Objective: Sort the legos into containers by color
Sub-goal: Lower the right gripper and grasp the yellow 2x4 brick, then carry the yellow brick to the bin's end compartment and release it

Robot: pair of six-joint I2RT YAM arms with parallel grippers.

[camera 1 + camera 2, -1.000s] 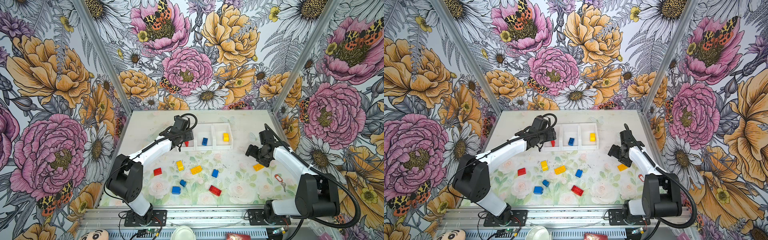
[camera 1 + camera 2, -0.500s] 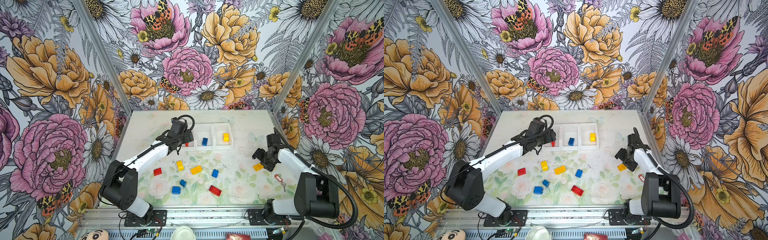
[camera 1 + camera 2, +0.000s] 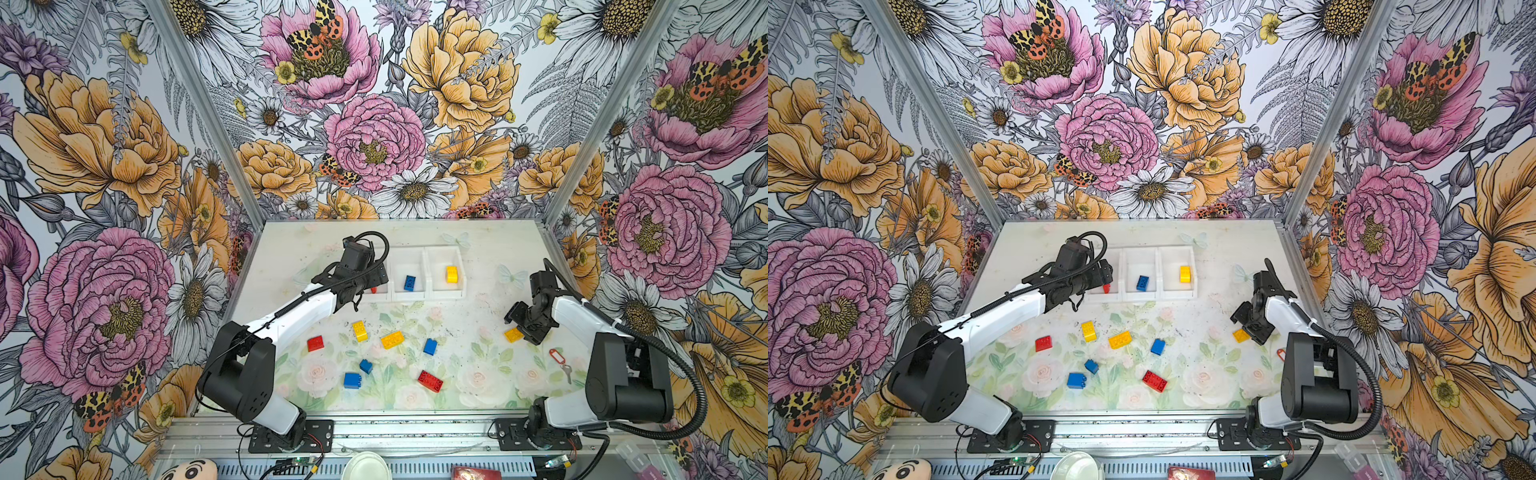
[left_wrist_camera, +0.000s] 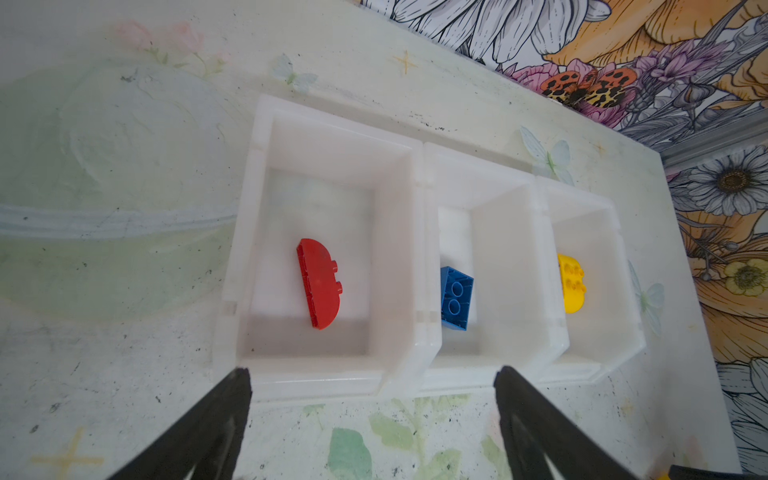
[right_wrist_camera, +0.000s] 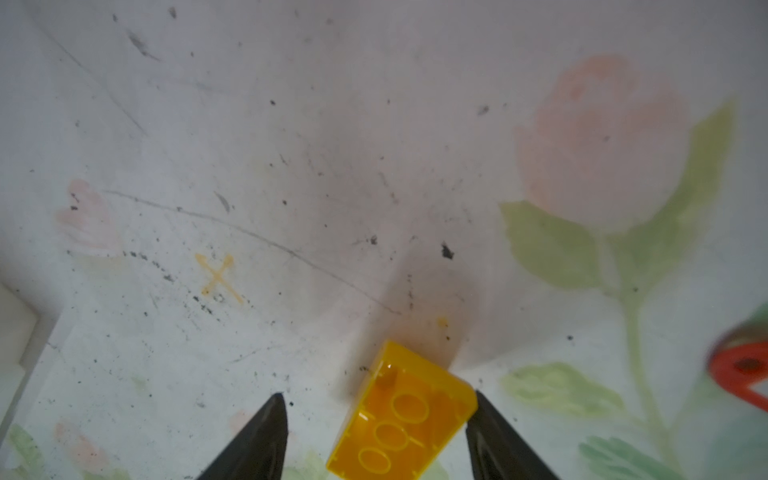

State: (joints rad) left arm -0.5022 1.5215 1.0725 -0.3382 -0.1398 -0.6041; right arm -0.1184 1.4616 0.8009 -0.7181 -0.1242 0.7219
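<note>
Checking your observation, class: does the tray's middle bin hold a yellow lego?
No, the middle bin holds only a blue lego.

We find no legible txt, labels, brand names, nos. or signs in any view, top or wrist; nothing readable to record.

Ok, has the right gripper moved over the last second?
Yes. In a top view the right gripper has moved farther from the white tray, toward the front, and now straddles the loose yellow brick.
</note>
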